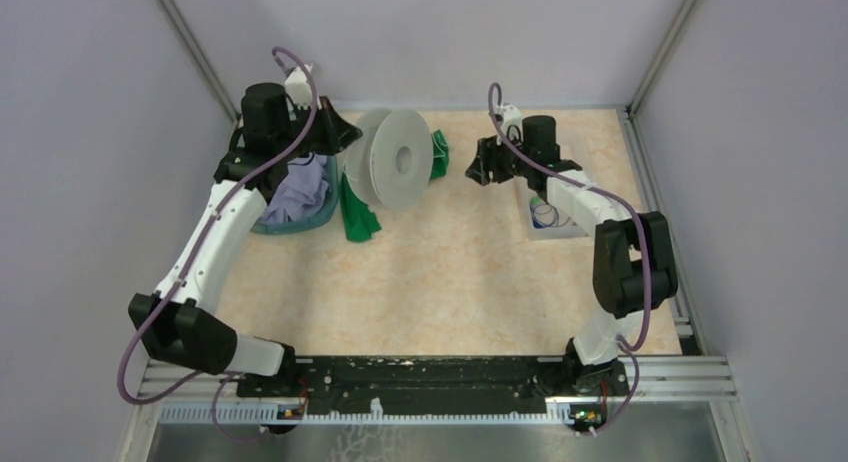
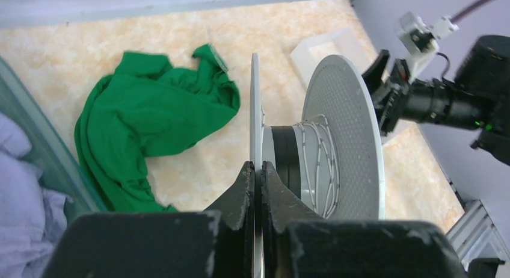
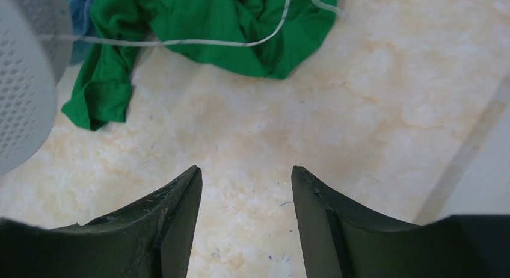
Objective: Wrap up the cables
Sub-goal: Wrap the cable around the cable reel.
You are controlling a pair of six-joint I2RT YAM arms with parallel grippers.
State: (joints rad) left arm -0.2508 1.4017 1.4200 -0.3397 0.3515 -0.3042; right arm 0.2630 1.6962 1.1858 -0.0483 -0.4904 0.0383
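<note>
A hair-thin whitish cable lies in a few turns round the core of a pale-grey spool. Its loose end trails from the spool over a green cloth. My left gripper is shut on the rim of the spool's near flange and holds the spool on edge. To the right of the spool, my right gripper hangs open over bare table with nothing between its fingers; in the top view it sits apart from the spool. A dark blue cable lies looped in a white tray.
The green cloth lies crumpled under and behind the spool. A teal basin holding a lilac cloth sits under my left arm. The white tray stands below my right forearm. Grey walls close in the table.
</note>
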